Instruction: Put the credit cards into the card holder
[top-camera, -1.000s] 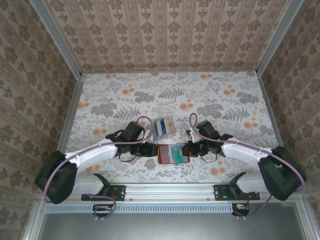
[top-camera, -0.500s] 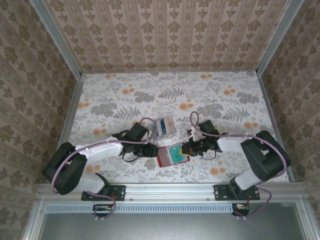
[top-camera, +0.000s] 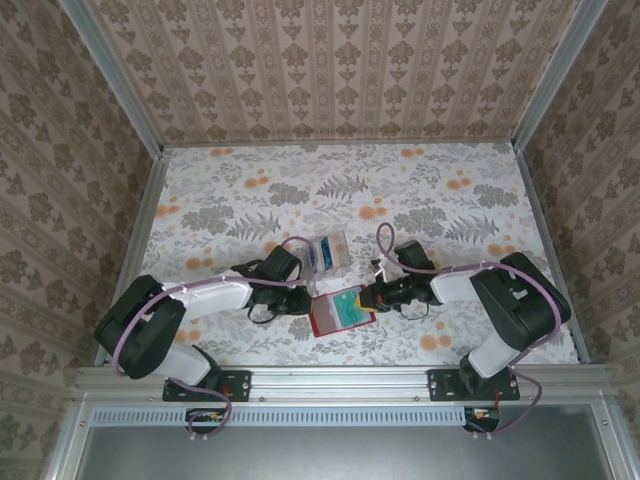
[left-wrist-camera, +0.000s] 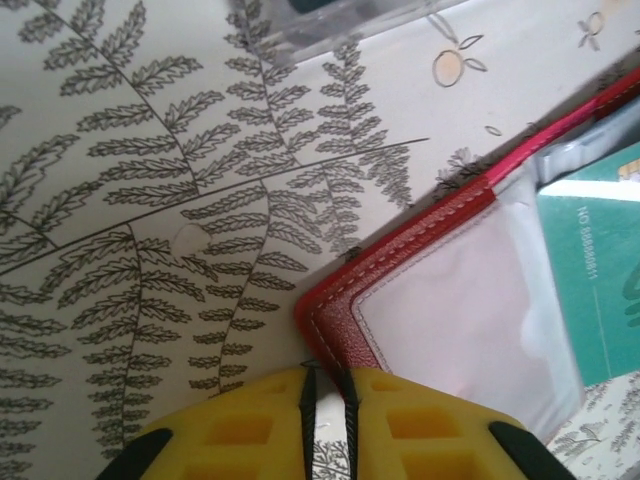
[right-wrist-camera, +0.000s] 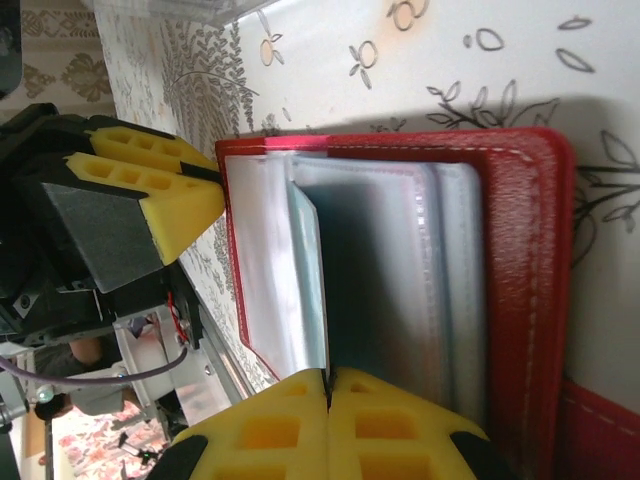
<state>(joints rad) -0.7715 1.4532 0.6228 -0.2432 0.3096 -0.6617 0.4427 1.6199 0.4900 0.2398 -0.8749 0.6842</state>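
Note:
The red card holder (top-camera: 323, 320) lies open near the table's front, its clear pockets facing up. My left gripper (top-camera: 303, 301) sits at its left corner. In the left wrist view the yellow fingers (left-wrist-camera: 250, 420) are almost together, and the holder's red corner (left-wrist-camera: 335, 325) runs in between their tips at the left gripper (left-wrist-camera: 325, 372). My right gripper (right-wrist-camera: 328, 375) is shut on the edge of a teal credit card (right-wrist-camera: 312, 290). That card stands tilted over the pockets of the card holder (right-wrist-camera: 520, 280). Its teal face (top-camera: 347, 306) also shows from above and in the left wrist view (left-wrist-camera: 595, 290).
A clear box with a stack of blue and white cards (top-camera: 328, 252) sits just behind the holder, its edge (left-wrist-camera: 330, 20) close to the left fingers. The patterned table stretches away to the back and sides. The metal rail with the arm bases (top-camera: 340, 380) runs along the front.
The left jaws have come down and are closing on the holder's corner. The holder has turned slightly, and the teal card in the right gripper has tilted over the pockets.

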